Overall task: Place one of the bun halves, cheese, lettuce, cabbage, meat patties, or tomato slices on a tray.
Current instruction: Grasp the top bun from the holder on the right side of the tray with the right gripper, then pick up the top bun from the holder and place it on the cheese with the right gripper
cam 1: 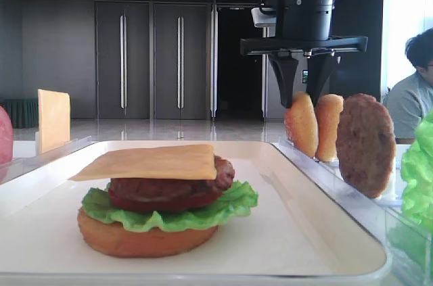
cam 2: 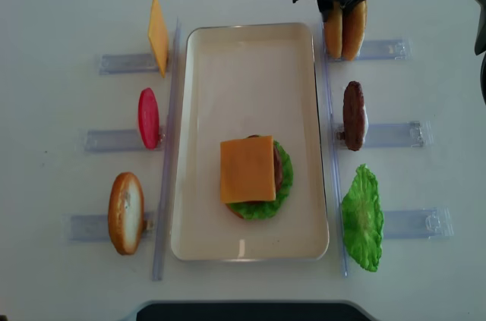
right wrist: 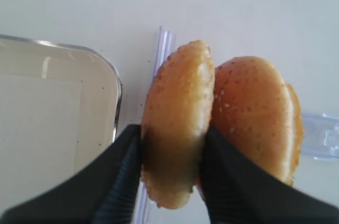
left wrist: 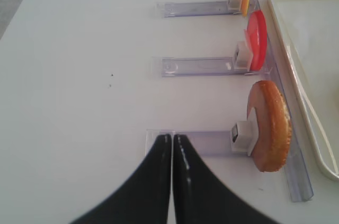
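Fingers of the right gripper pinch the top bun, upright in its rack beyond the tray's far-right corner. Its domed, speckled crust could slip, or the second bun touching it could drag out too. The left gripper hangs closed, empty.

A white table carried everything; clear plastic racks lay in rows along both sides; a seated person in a grey shirt showed at the far right; tall grey double doors stood closed behind, against a dark wall.
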Available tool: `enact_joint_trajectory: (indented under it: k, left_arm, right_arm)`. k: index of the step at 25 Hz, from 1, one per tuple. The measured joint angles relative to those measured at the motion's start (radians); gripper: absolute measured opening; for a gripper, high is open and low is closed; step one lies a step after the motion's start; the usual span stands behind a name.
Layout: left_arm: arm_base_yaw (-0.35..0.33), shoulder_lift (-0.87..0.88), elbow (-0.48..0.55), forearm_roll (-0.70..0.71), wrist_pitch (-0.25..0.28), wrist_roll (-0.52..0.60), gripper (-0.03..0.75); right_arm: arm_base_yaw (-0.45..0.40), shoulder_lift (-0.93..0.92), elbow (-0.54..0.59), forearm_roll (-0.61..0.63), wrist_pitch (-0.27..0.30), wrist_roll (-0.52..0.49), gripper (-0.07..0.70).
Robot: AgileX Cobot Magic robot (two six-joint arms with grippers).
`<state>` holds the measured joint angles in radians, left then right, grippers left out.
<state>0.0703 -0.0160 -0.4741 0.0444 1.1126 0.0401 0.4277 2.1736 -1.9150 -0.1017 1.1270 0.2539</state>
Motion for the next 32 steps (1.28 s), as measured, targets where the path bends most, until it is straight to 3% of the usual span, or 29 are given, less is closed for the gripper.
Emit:
enact_joint_trajectory:
  k: [21,32]
  left_arm:
    - [0.0,0.0,0.0,0.0,0.0,0.0,-0.007]
    - [0.0,0.0,0.0,0.0,0.0,0.0,-0.007]
  right_arm:
    - [0.001,0.002,-0.005,0.025,0.019,-0.016,0.202]
    - [0.014,-0.067,-0.05,0.06,0.085,-0.026,0.172]
